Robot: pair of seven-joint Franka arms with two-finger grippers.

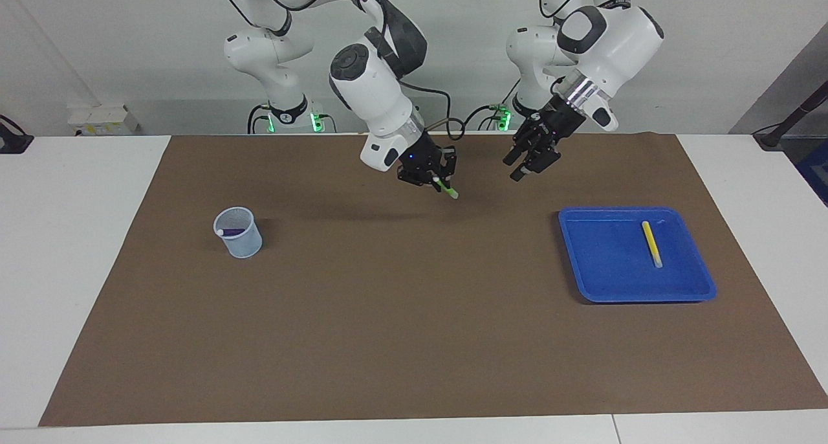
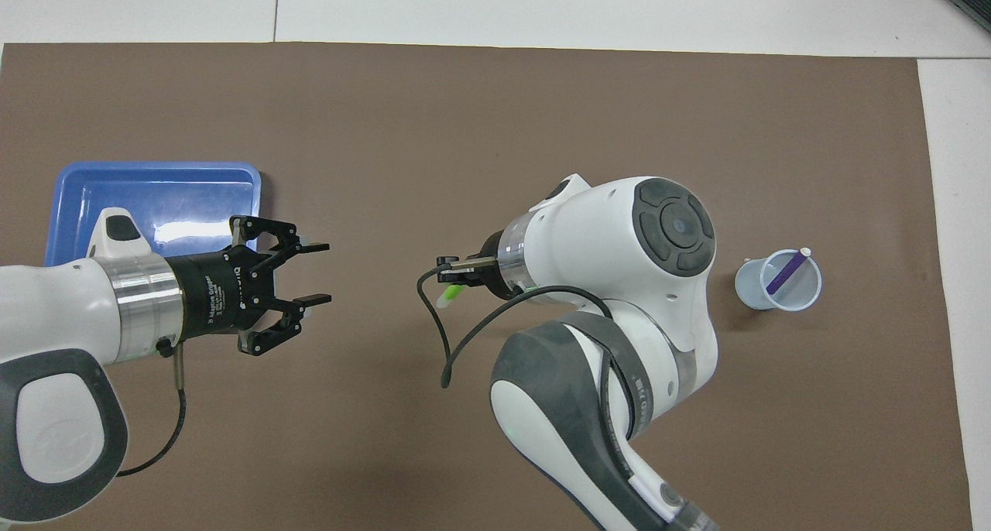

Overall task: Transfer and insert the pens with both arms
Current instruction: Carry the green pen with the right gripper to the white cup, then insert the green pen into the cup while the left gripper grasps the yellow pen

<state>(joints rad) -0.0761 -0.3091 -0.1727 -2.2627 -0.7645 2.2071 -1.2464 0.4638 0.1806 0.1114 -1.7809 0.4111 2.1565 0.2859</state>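
Brown-matted bench (image 1: 388,340): your right pincer (image 1: 442,184) is clamped on the light, stiff, slippery green marker pen (image 1: 448,189) near its end, so regrip mid-barrel, while the left pincer (image 1: 525,167) hangs apart, empty.

White desk (image 1: 84,237) under a brown mat (image 1: 401,314), blue tray (image 1: 601,282) with a yellow pen (image 1: 651,243), pale blue mesh cup (image 1: 240,237) with a purple pen (image 2: 786,272), green pen (image 1: 447,189), black end effectors, white arms with dark grey caps

White arms (image 1: 375,88), grey joint caps, black cables, black claws.
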